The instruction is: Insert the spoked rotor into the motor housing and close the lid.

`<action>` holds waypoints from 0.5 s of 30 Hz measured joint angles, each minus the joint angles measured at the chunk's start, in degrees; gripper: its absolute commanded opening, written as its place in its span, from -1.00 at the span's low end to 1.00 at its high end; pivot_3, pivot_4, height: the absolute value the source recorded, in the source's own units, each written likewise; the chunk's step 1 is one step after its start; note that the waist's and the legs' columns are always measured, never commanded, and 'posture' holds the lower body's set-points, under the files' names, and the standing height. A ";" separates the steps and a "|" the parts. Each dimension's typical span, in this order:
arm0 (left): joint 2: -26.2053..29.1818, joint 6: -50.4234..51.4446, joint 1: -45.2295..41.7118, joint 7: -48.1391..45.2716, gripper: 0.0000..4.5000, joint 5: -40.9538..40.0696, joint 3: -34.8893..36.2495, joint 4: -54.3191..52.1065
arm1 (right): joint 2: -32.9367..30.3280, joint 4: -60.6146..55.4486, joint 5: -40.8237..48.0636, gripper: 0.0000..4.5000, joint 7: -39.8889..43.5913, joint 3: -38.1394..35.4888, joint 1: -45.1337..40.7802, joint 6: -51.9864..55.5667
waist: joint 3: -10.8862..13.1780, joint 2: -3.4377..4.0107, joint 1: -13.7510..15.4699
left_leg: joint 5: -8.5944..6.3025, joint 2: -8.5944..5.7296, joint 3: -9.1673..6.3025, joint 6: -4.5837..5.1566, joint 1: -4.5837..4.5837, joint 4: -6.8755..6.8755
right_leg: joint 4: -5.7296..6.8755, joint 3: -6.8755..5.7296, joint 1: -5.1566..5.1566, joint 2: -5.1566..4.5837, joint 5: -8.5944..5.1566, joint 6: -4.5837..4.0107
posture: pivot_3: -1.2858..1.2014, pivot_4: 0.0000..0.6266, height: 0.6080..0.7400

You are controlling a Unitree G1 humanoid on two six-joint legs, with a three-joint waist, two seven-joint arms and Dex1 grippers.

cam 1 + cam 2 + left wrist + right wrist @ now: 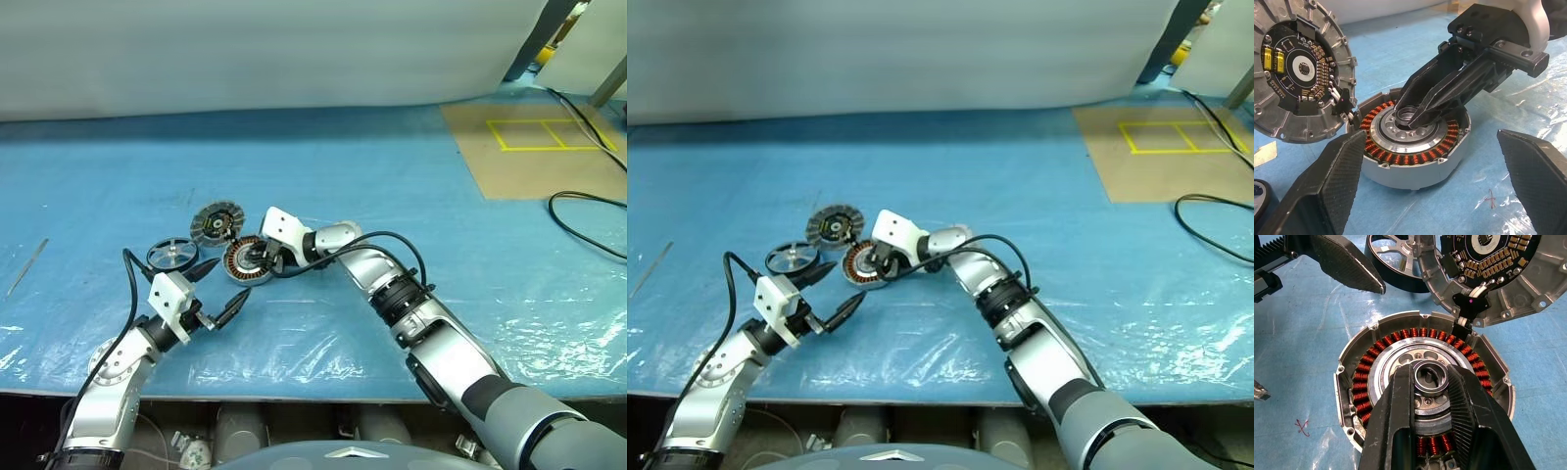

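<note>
While the blue table [411, 196] carries everything, the motor housing [247, 260] sits central, its raised hub pinched by the right hand [1431, 382]; the lid [217, 223] leans beside it, the spoked rotor [171, 256] nearby, and the left hand [217, 291] hovers wide open, empty.

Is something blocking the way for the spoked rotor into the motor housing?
Yes. The right end effector is closed on the central hub of the motor housing, occupying the opening; the spoked rotor lies beside it.
</note>
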 measured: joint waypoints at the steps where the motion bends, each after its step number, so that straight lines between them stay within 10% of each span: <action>1: -0.08 0.00 -0.14 0.00 1.00 0.06 -0.06 0.09 | 0.02 0.00 0.00 -0.73 -0.04 0.01 0.00 -0.05 | 0.00 0.00 0.00 | 0.00 0.00 0.00 0.00 0.00 0.00 | 0.00 0.00 0.00 0.00 0.00 0.00 | 0.03 -0.52 1.00; 15: -0.23 -0.05 -0.33 -0.06 1.00 0.32 -0.20 0.17 | 0.57 -0.02 0.00 -0.73 -0.15 0.00 0.31 -0.11 | 0.00 0.00 -0.01 | 0.00 0.00 0.01 0.00 0.00 -0.01 | 0.00 0.00 -0.01 0.00 0.00 0.00 | 0.03 -0.52 1.00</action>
